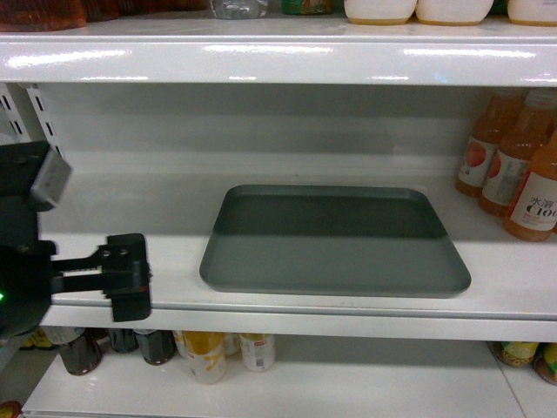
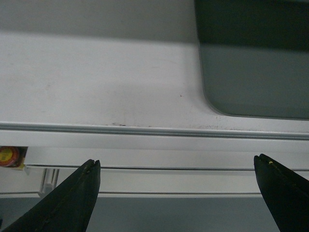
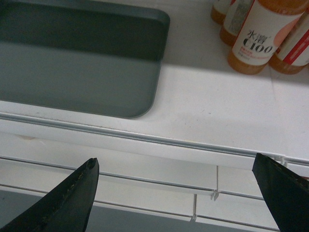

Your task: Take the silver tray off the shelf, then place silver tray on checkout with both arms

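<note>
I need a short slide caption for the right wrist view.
Open right gripper before white shelf, grey rectangular tray untouched.

Counts for you: one tray, at least four orange bottles.
You've got one silver tray [image 1: 335, 244] on one shelf [image 1: 130, 196], at least four orange bottles [image 1: 522, 165] far right, one arm [image 1: 96, 274] left.

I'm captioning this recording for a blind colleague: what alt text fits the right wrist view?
A grey silver tray lies flat on a white shelf, its near right corner close to the front edge. Orange drink bottles stand to its right. The right gripper is open, its two black fingertips low in front of the shelf, touching nothing.
</note>
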Robot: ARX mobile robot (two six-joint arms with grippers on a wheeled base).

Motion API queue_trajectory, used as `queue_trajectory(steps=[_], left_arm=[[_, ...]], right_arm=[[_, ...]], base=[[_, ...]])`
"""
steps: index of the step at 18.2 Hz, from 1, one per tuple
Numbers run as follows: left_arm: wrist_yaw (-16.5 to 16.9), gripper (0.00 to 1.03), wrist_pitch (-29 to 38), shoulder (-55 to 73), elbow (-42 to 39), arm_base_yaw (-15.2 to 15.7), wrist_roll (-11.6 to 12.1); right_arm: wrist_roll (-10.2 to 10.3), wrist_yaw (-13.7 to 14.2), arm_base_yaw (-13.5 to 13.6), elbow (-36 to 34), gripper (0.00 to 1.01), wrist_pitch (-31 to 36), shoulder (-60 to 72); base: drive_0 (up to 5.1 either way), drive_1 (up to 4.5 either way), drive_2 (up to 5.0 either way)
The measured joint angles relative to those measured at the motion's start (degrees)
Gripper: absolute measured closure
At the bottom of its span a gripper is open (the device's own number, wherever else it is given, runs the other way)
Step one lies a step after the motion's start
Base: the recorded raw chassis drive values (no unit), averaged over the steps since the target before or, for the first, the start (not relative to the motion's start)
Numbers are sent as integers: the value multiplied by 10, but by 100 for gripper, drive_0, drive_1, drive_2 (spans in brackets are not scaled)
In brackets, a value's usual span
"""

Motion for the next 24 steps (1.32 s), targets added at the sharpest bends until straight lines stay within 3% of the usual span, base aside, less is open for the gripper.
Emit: queue_trajectory(steps=[6, 13, 18, 24], left_arm=[[-1, 5, -5, 75, 64, -8, 5], [5, 5, -93, 275, 324, -26, 8], [4, 5, -183, 387, 481, -29, 5], [3, 6, -235, 428, 549, -26, 3]], right_arm=[[16, 4, 7, 59, 3, -6, 84], [71, 48, 29, 326, 3, -86, 311], [71, 73, 44, 509, 3, -179, 445], [82, 82, 47, 657, 3, -282, 535]], base=[[0, 0, 0], [0, 0, 0], [0, 0, 0], [0, 0, 0]])
